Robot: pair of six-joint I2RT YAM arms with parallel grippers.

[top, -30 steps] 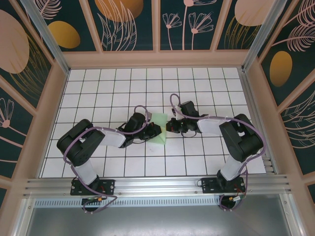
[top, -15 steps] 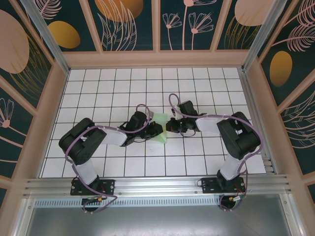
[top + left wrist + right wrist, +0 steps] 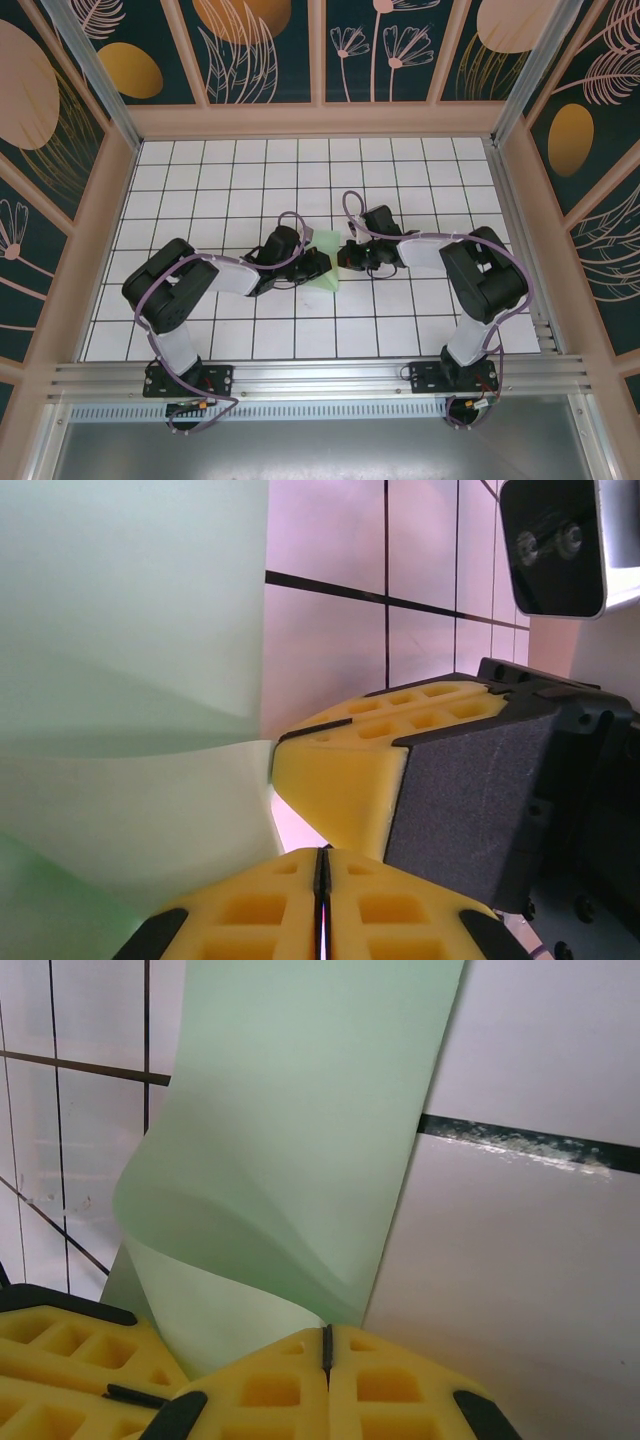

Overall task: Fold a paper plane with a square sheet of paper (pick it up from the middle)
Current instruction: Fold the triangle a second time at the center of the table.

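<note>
The square sheet of paper (image 3: pixel 328 275), pale mint green and partly folded, lies mid-table between both grippers. My right gripper (image 3: pixel 347 258) is shut, and a lifted flap of the paper (image 3: pixel 300 1110) curls up from the table into its tip (image 3: pixel 325 1328). My left gripper (image 3: pixel 318 266) is slightly open (image 3: pixel 322 852). Its fingers rest over the paper (image 3: pixel 130 630), which runs under its left finger, and no paper shows in its gap. The two grippers nearly touch: the right gripper's finger (image 3: pixel 340 780) is just ahead of the left tips.
The white grid table (image 3: pixel 240 190) is boxed in by wooden walls (image 3: pixel 320 120) at the back and sides. An aluminium rail (image 3: pixel 320 380) runs along the near edge by the arm bases. Both arms bend inward toward the middle.
The two grippers have hardly moved, and the paper's visible shape between them has narrowed. Almost nothing has moved in the last half second.
</note>
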